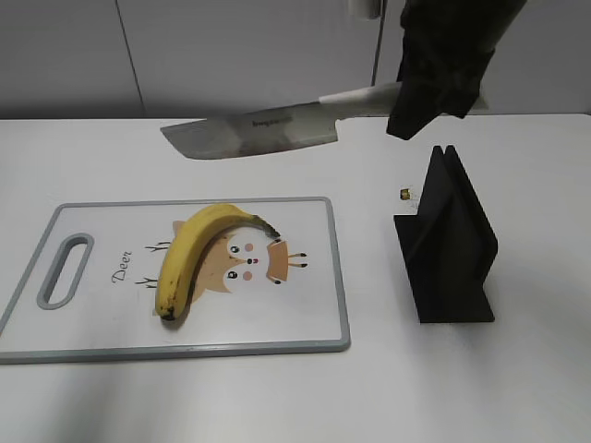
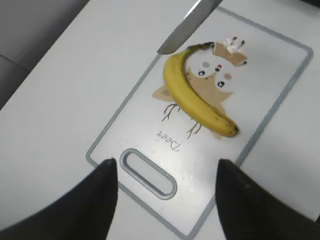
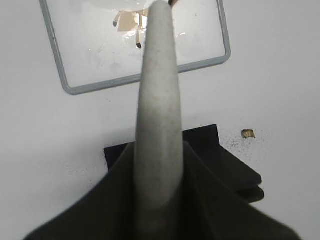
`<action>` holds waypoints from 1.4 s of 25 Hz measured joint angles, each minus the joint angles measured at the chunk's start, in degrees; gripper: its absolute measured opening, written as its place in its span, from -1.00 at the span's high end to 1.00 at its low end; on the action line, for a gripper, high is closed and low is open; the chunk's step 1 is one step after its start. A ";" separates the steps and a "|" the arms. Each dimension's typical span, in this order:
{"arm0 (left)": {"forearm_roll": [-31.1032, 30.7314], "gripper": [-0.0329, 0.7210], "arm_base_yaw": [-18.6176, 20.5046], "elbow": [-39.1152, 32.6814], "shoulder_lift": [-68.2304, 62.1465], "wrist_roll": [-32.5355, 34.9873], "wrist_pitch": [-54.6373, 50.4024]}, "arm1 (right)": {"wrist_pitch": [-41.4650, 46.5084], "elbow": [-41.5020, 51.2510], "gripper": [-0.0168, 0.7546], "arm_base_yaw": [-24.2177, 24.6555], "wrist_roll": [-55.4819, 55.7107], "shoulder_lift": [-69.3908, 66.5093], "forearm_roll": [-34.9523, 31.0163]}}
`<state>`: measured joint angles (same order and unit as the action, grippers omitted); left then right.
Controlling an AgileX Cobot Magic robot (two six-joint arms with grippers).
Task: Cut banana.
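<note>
A curved unpeeled yellow banana lies on the white cutting board, over its deer picture; it also shows in the left wrist view. My right gripper is shut on the pale handle of a knife. The knife's broad blade hangs level in the air above the board's far edge, and its tip shows in the left wrist view. My left gripper is open and empty above the board's handle slot; it is out of the exterior view.
A black knife stand stands on the white table right of the board and shows under my right gripper. A small brown scrap lies behind it. The board's handle slot is at its left end.
</note>
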<state>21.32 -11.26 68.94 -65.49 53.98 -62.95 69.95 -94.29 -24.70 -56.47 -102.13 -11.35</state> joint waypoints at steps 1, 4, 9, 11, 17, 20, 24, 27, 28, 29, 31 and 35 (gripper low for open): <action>-1.72 -0.68 -1.70 1.94 -2.61 0.61 -1.44 | 0.00 -0.23 0.53 0.00 -0.48 -0.64 -0.53; -8.55 -0.68 -6.04 6.13 -8.29 1.22 -4.34 | 0.00 -0.36 0.53 0.00 -3.94 -1.57 -4.06; -11.51 -0.67 -10.18 8.23 -14.19 2.90 -6.07 | 0.00 -0.42 0.53 0.00 -8.17 -1.80 -9.89; -11.51 -0.67 -11.24 8.23 -15.18 5.28 -6.00 | 0.00 -0.42 0.53 0.00 -10.41 -1.85 -12.15; -11.46 -0.66 -12.05 8.34 -15.50 12.53 -5.17 | -0.05 -0.47 0.53 -0.22 -15.20 -1.85 -17.65; -11.05 -0.66 -12.05 8.34 -15.66 13.57 -5.14 | -0.10 -0.47 0.53 -1.11 -16.29 -1.86 -18.04; -10.07 -0.65 -12.05 8.40 -17.07 13.85 -5.56 | -0.10 -0.47 0.53 -3.15 -16.81 -1.91 -18.64; -9.73 -0.65 -12.05 8.40 -17.79 13.92 -6.32 | -0.37 -0.47 0.54 -3.61 -16.81 -2.29 -18.83; -9.38 -0.65 -12.05 8.40 -17.80 13.92 -6.52 | -0.64 -0.47 0.54 -3.61 -16.81 -2.55 -18.83; -9.16 -0.65 -12.05 8.40 -17.80 13.92 -6.57 | -0.86 -0.47 0.54 -3.61 -16.68 -2.91 -18.83; -8.98 -0.65 -12.05 8.40 -17.91 13.92 -6.63 | -1.15 -0.47 0.54 -3.61 -16.46 -3.51 -18.99; -8.98 -0.65 -12.05 8.40 -18.86 13.92 -6.76 | -1.91 -0.47 0.54 -3.61 -16.21 -3.86 -19.48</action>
<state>12.34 -23.31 77.34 -84.36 67.90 -69.70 68.04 -94.76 -28.31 -72.67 -105.98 -30.83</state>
